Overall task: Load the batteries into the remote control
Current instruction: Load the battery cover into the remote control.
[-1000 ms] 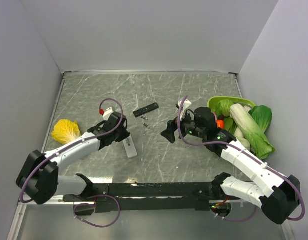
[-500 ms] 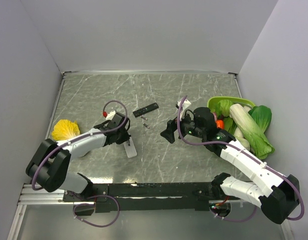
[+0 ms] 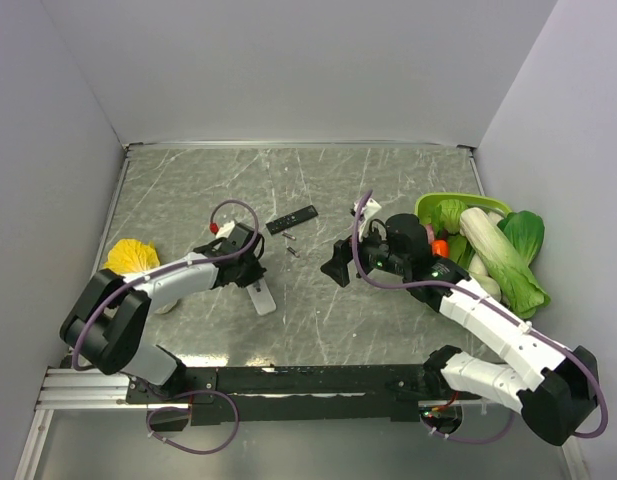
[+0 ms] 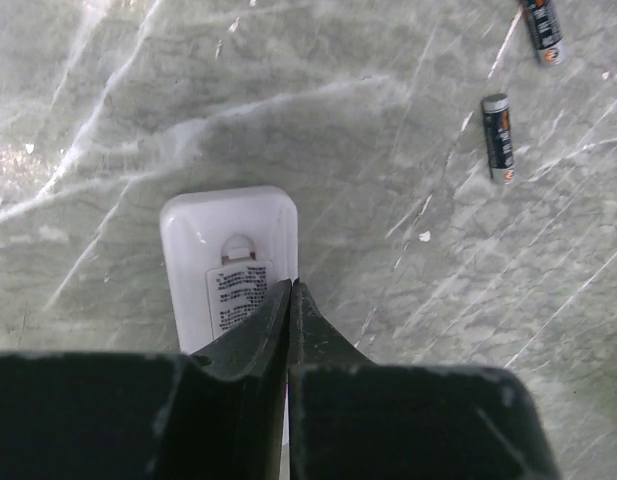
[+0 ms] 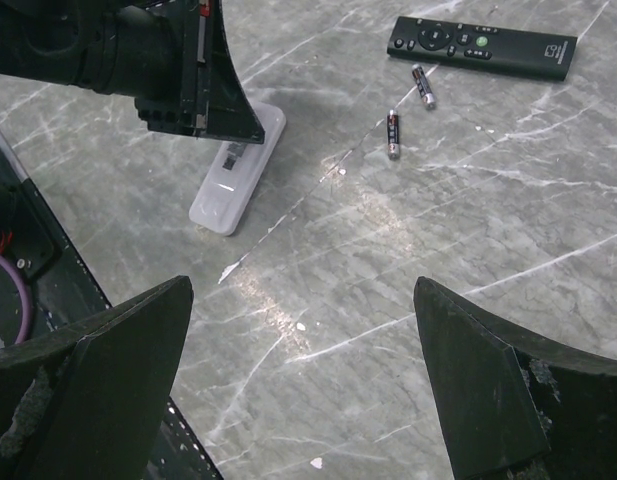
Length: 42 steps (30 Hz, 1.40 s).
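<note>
The white remote control (image 4: pixel 226 262) lies back up on the table, its labelled battery cover showing. It also shows in the top view (image 3: pixel 261 298) and the right wrist view (image 5: pixel 238 172). My left gripper (image 4: pixel 291 286) is shut and empty, its tips over the cover near the remote's right edge; contact cannot be told. In the top view it (image 3: pixel 250 272) is at the remote's far end. Two small dark batteries (image 4: pixel 498 137) (image 4: pixel 543 26) lie loose to its right, also in the top view (image 3: pixel 295 252) (image 3: pixel 288 234). My right gripper (image 5: pixel 300 284) (image 3: pixel 337 268) is wide open and empty above bare table.
A long black remote (image 3: pixel 291 219) (image 5: pixel 483 46) lies just beyond the batteries. A yellow leafy vegetable (image 3: pixel 130 262) lies at the left. A green bowl (image 3: pixel 435 203) and bok choy (image 3: pixel 500 250) crowd the right edge. Grey walls close three sides.
My left arm has swung in and its gripper has come down over the white remote's far end. The right arm, remotes and batteries have not moved.
</note>
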Each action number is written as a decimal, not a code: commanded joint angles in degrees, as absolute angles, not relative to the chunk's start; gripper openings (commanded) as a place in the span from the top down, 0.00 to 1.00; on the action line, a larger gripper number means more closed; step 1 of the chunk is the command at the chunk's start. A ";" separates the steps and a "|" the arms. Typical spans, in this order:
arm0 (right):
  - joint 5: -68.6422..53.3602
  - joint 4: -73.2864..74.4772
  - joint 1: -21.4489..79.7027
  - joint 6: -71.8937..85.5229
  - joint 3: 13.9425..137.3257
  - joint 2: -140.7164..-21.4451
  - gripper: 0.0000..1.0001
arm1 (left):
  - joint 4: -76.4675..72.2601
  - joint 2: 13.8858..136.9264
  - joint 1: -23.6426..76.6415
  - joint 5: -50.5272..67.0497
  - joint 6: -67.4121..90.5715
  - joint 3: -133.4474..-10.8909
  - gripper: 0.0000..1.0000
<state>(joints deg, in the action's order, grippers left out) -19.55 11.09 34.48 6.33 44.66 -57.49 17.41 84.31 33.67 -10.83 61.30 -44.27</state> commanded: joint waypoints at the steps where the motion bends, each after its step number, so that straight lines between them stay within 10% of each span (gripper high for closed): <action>1: -20.39 8.70 34.10 6.33 45.35 -58.18 0.01 | 24.96 83.59 33.57 -12.30 62.40 -43.59 0.91; 14: -23.82 8.26 34.19 7.73 47.99 -62.66 0.01 | 27.16 71.10 29.28 -13.63 61.26 -47.11 0.66; 42: -25.93 10.11 34.28 9.05 50.62 -69.78 0.01 | 27.24 86.83 27.60 -7.47 57.83 -42.71 0.90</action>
<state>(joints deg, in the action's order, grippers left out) -25.17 10.87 34.46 8.60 47.20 -68.82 22.55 82.91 27.66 -6.26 58.19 -44.40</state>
